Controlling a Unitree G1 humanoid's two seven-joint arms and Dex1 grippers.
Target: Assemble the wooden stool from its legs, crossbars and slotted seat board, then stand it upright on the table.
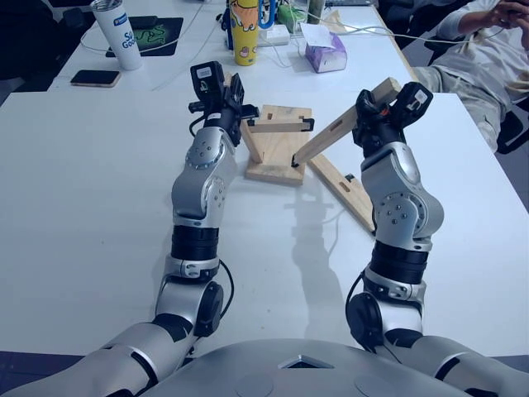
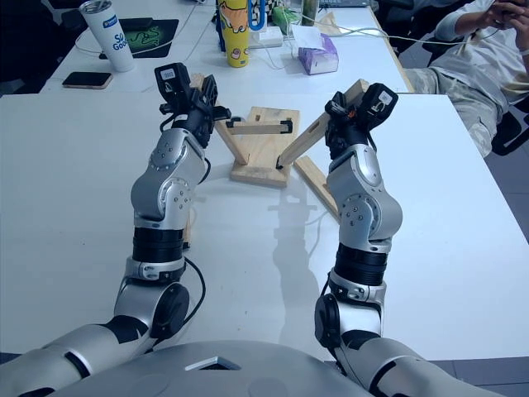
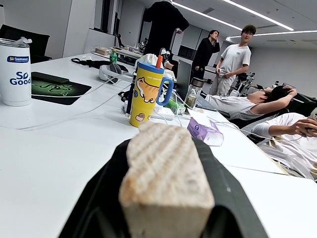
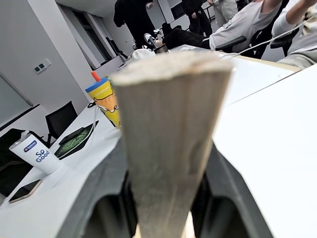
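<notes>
1. The board [image 1: 277, 162] lies flat on the table [image 1: 99, 207], at 12 o'clock from the robot and between the two grippers.
2. The left gripper [image 1: 230, 102] is at the board's 10 o'clock corner. Its fingers [image 3: 99, 208] are closed on the left leg [image 3: 166, 178], whose cut end shows between them.
3. A crossbar [image 1: 277, 125] sits just beside that gripper and points toward 3 o'clock over the board's far edge.
4. The right gripper [image 1: 374, 107] is at 2 o'clock from the board, raised off the table. Its fingers [image 4: 233, 188] are clamped on the right leg [image 1: 331, 136].
5. The right leg slants down toward 8 o'clock. Its low end is at the board's 3 o'clock edge, and I cannot tell whether it touches.
6. A loose leg [image 1: 347, 192] lies on the table at 4 o'clock from the board, under the right arm.
7. At 12 o'clock, well apart from the board, stands a yellow cup [image 1: 243, 33].
8. A tissue pack [image 1: 325, 55] is at 1 o'clock.
9. A tumbler [image 1: 117, 33] and a phone [image 1: 95, 78] are at 10 o'clock.
</notes>
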